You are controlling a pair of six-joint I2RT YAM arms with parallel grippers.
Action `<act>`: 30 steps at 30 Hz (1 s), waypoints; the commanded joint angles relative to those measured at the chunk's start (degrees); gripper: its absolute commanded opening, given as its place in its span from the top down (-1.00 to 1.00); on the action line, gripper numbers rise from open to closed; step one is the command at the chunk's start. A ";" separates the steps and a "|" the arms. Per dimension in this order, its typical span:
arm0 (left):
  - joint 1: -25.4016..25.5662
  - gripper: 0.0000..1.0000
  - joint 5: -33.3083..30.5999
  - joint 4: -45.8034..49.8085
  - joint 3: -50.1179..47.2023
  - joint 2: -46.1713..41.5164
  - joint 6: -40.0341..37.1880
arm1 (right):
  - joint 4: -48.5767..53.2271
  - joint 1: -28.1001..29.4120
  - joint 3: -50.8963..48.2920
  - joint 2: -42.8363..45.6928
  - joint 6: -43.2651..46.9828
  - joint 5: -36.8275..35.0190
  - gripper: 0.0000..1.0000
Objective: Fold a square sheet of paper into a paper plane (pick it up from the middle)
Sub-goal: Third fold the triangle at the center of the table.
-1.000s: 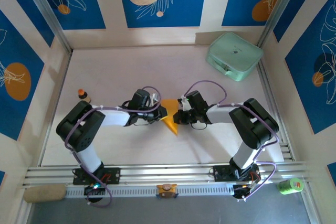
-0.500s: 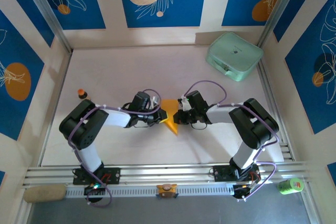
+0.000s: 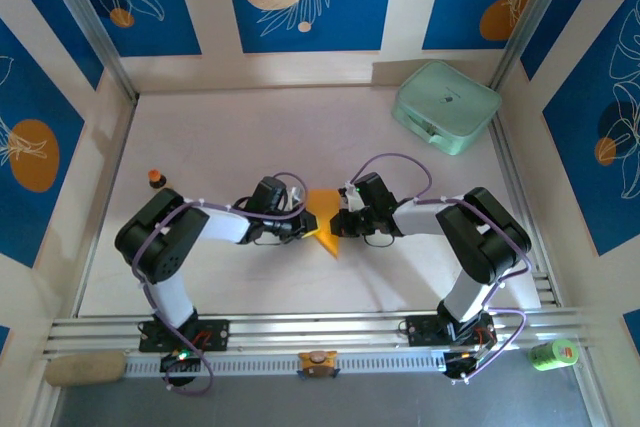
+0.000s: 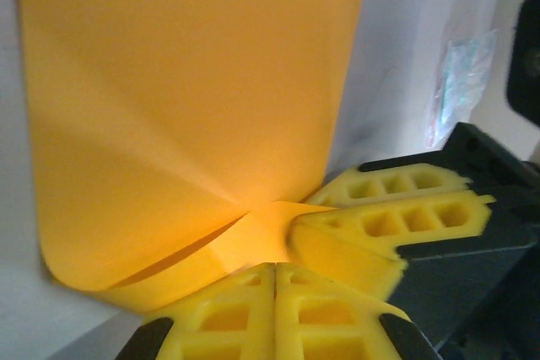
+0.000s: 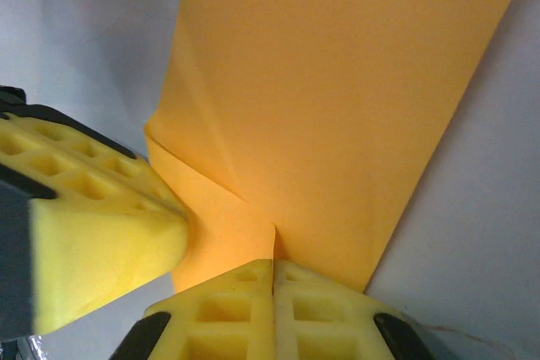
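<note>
Top external, stock of the bench (image 3: pixel 250 127):
- 1 sheet of paper (image 3: pixel 322 205), orange-yellow, at the middle of the bench. It is creased to a pointed outline, with the tip toward the near edge. Its edges are well apart from every wall.
- 2 arms meet at the sheet from either side.
- 1 left claw (image 3: pixel 312 223), fingers pressed together and clamped on the sheet's left side.
- 1 right claw (image 3: pixel 337 225), fingers together and clamped on the sheet's right side. The 2 claws are nearly touching.
- 1 mint-green case (image 3: pixel 446 107), in the far right corner.
- 1 small bottle (image 3: pixel 155 178), at the left edge.
- Open room: bare surface runs from the sheet to the far wall, with a bare strip toward the near rails.

Left wrist: the creases run together at the closed fingertips (image 4: pixel 236 309), and the sheet's far edge is straight.

Right wrist: the sheet enters the seam between the fingers (image 5: pixel 312 309).

Change since 1 second ago: the left elbow has drawn away from the bottle and the left claw has come down slightly. The right arm is as before.
</note>
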State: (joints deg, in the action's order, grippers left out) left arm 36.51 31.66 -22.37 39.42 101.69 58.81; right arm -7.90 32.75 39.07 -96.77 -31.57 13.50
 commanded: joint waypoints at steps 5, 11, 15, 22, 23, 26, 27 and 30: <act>0.39 1.00 -0.59 6.32 1.09 2.98 -5.10 | 2.81 -0.23 -0.31 -0.96 -0.33 -0.58 0.99; 0.40 1.00 -1.42 8.35 1.58 1.82 -6.49 | 4.48 -0.22 0.30 0.85 -0.60 0.15 0.85; 0.37 1.00 -1.43 9.12 2.12 1.76 -6.96 | 7.84 -0.91 1.09 5.30 -1.43 -0.79 0.62; 0.38 1.00 -1.31 8.13 2.07 1.85 -6.34 | 12.40 -1.99 2.15 11.87 -1.56 5.36 0.47; 0.40 1.00 -1.34 8.18 2.15 1.92 -6.36 | 12.09 -1.76 2.20 11.75 -1.61 7.96 0.51; 0.40 1.00 -1.43 8.31 2.33 2.02 -6.46 | 12.27 0.91 2.65 10.30 -2.09 11.40 0.67; 0.38 1.00 -1.50 8.31 2.42 2.02 -6.35 | 12.54 1.96 2.97 9.76 -2.17 11.41 0.73; 0.40 1.00 -1.51 8.14 2.58 2.22 -6.34 | 14.48 4.77 4.15 7.74 -1.97 8.87 0.85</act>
State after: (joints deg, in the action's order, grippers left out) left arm 36.58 31.62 -17.47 41.32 102.78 53.49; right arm 2.92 35.75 41.71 -87.24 -33.67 20.64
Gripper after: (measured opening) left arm 0.064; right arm 0.081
